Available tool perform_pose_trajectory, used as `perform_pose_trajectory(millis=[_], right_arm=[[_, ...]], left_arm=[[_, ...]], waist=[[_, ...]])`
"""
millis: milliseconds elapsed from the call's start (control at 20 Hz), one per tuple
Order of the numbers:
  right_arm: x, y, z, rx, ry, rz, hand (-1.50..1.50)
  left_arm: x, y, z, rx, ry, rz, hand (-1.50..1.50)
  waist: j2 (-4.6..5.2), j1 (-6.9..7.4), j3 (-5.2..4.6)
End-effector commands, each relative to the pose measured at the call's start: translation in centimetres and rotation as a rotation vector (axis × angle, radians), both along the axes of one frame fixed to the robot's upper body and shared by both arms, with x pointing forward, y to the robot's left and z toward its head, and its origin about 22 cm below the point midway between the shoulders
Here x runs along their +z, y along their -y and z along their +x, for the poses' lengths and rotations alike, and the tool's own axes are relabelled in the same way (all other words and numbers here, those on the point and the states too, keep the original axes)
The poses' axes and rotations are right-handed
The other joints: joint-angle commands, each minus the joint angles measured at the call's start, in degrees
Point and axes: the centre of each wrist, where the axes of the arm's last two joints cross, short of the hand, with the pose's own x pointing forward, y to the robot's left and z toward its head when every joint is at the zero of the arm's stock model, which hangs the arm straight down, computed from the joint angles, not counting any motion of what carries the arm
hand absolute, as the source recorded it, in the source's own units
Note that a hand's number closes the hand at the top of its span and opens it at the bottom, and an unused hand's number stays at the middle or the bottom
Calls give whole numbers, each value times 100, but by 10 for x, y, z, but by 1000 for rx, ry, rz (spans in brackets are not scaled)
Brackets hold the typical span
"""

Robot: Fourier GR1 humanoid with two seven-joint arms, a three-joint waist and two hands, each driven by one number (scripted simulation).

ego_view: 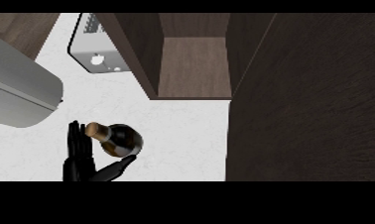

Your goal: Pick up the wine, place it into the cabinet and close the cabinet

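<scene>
The wine bottle [119, 140], dark and round-bodied with a cork-coloured top, stands on the white counter [183, 134] at the lower left. My left hand [79, 161] is right beside it, open. Its fingers [75, 139] point straight up along the bottle's left side and the thumb reaches out under the bottle's lower edge. I cannot tell whether the hand touches the bottle. The cabinet [194, 67] stands open above and to the right of the bottle, with its brown shelf bare. Its dark door [304, 99] is swung out and fills the right side. My right hand does not show.
A white and silver toaster-like appliance [93, 47] stands just left of the cabinet's side wall [135, 49]. A large grey rounded object [26, 91] sits at the far left. White counter lies between the bottle and the cabinet's front edge.
</scene>
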Motion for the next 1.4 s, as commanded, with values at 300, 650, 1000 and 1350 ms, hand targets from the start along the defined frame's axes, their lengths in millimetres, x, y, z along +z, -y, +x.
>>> perform_pose_trajectory(millis=[300, 650, 1000, 1350], right_arm=[[12, 2, -5, -8, 14, -16, -150], [0, -5, -2, -7, 17, -16, -150], [15, 1, -1, -32, 33, -8, -150], [9, 0, -17, -24, 8, -14, -150]], left_arm=[[-26, 23, 21, -7, -16, -18, -150], [-51, 3, 21, -4, 49, -120, -150], [-63, 2, 29, -19, 59, -160, -150], [-64, 8, 15, -49, 91, -176, 150]], waist=[[1, -9, -1], [2, -11, -1], [3, -13, -2], [-5, -16, 1]])
